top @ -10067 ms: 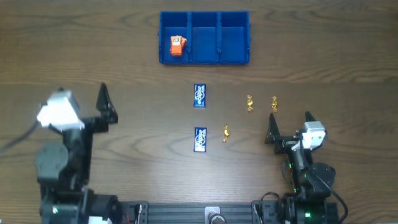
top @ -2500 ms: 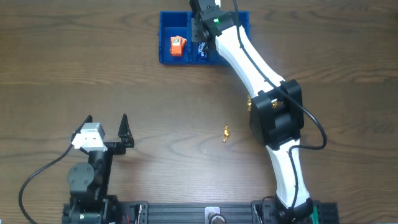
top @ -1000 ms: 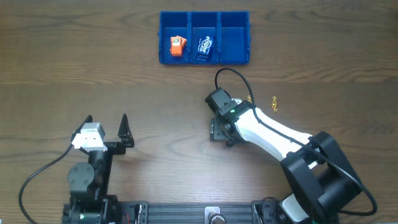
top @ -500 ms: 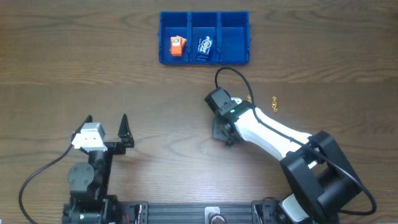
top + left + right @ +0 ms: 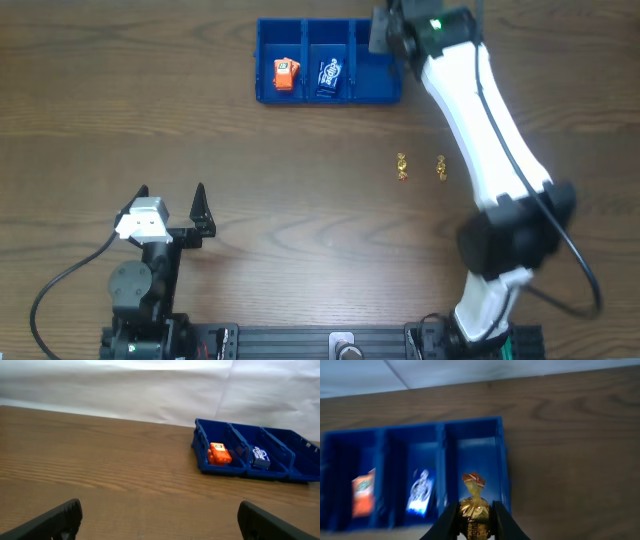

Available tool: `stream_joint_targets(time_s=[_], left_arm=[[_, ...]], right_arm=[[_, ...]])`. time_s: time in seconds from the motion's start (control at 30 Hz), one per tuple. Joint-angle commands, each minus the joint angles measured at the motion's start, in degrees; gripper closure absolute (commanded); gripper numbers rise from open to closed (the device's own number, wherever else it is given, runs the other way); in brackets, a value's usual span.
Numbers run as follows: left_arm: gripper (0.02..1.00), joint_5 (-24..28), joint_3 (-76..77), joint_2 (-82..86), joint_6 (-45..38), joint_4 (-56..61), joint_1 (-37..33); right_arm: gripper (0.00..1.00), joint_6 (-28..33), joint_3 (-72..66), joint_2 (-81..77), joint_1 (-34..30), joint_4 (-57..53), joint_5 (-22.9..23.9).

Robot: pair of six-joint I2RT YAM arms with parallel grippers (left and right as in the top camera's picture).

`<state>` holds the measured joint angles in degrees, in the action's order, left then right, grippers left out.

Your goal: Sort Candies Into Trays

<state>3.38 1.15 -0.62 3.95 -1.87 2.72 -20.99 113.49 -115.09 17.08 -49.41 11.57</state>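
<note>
1. Roughly halfway, judging from the layout: two kinds of candy binned, the third kind in hand.
2. Blue three-compartment tray (image 5: 328, 99) near the middle of the table's far edge.
3. In the compartment toward the table's left edge: two orange candies (image 5: 286, 73).
4. In the middle compartment: two blue-wrapped candies (image 5: 329, 74).
5. In the compartment toward the table's right edge: nothing visible yet in the right wrist view.
6. Right claw (image 5: 474, 519) clamped on a gold-wrapped candy (image 5: 474, 505), twisted end up, hanging at that third compartment, over or just short of its near wall; hard to tell which.
7. Left to do, probably: release of this candy into the third compartment, then the same trip for two loose gold candies (image 5: 402, 166) (image 5: 441, 166).
8. Those two side by side but apart on bare table, right of centre, between the tray and the near edge.
9. Left claw (image 5: 171, 192) with fingers apart and holding nothing, toward the table's near left corner, well apart from tray and candies.
</note>
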Motion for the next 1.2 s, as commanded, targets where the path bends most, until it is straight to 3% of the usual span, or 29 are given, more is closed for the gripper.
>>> stream_joint_targets(time_s=[0.03,0.2,0.27,0.3,0.33,0.37,0.43,0.57,0.7,0.83,1.2], left_arm=[[0.020,0.70,-0.87,0.31,-0.98,-2.36,-0.22],[0.020,0.70,-0.87,0.31,-0.98,-2.36,-0.22],[0.023,0.70,-0.87,0.31,-0.98,-2.36,-0.22],[0.020,0.70,-0.87,0.31,-0.98,-2.36,-0.22],[0.020,0.70,-0.87,0.31,-0.98,-2.36,-0.22],[0.020,0.70,-0.87,0.31,-1.01,-2.36,-0.22],[0.020,0.70,-0.87,0.31,-0.98,-2.36,-0.22],[0.020,0.70,-0.87,0.31,-1.01,-2.36,-0.22],[0.020,0.70,-0.87,0.31,-0.98,-2.36,-0.22],[0.020,0.70,-0.87,0.31,-0.98,-2.36,-0.22],[0.020,0.70,-0.87,0.31,-0.98,-2.36,-0.22]], right_arm=[[0.831,2.64,1.51,-9.05,-0.76,2.93,-1.77],[0.822,2.67,1.49,-12.57,-0.81,4.07,-2.21],[0.776,2.67,1.49,-12.66,-0.81,4.11,-2.21],[0.687,2.71,1.49,-12.66,-0.81,4.11,-2.21],[0.492,2.93,1.49,-12.66,-0.81,4.09,-2.21],[0.364,2.95,1.49,-12.66,-0.81,4.09,-2.21],[0.220,3.52,1.22,-11.72,-0.66,4.11,-2.19],[0.209,3.56,-5.44,-4.37,-0.76,4.26,-2.16],[0.222,3.48,-32.39,13.99,-0.63,10.19,-2.34],[0.226,2.73,-47.69,18.03,-0.33,10.75,-5.14],[0.255,1.55,-53.40,10.25,-0.22,15.21,-5.25]])
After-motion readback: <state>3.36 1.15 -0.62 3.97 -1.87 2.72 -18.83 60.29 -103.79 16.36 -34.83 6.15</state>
